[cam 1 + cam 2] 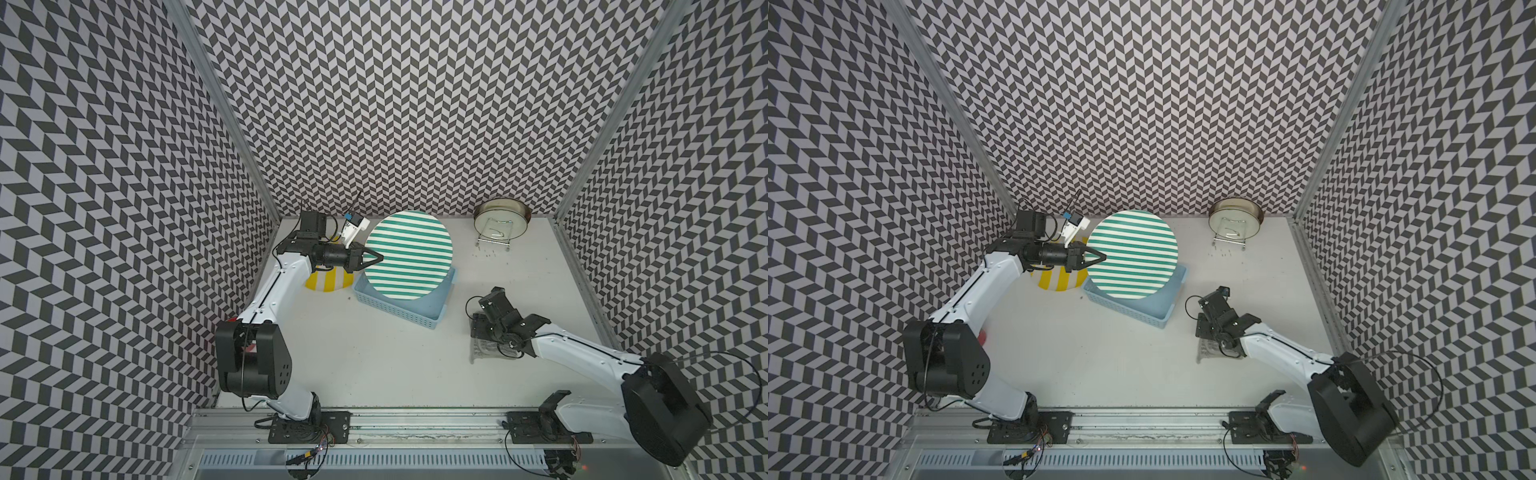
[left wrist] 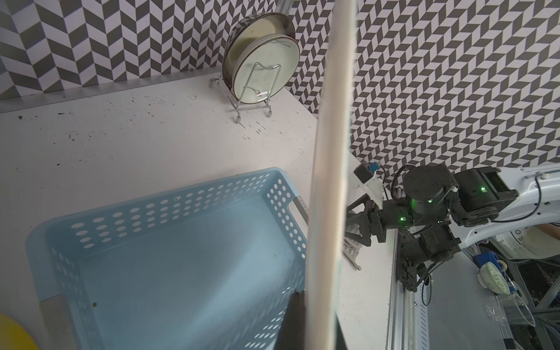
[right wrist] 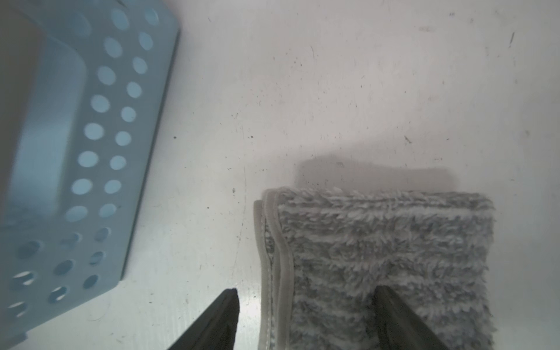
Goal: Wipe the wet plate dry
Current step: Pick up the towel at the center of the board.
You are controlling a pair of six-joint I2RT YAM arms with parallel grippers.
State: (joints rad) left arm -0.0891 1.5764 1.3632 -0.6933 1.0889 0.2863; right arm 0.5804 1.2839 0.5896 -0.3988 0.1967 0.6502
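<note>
The left gripper point(image 1: 377, 258) pinches the striped plate point(image 1: 409, 255) by its rim above the blue basket point(image 1: 415, 318) near the back edge of the table point(image 1: 374, 365), probably so drips fall inside, while the right gripper point(image 3: 306, 295), spread, straddles the edge of the grey cloth point(image 3: 394, 242).

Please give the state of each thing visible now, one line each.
blue basket: standing on the table
green striped plate: held tilted over the basket; wetness not visible
left gripper: shut on the plate's rim
grey cloth: folded, on the table
right gripper: open, above the cloth's edge
yellow striped plate: flat on the table
rack plates: upright in the wire rack
</note>
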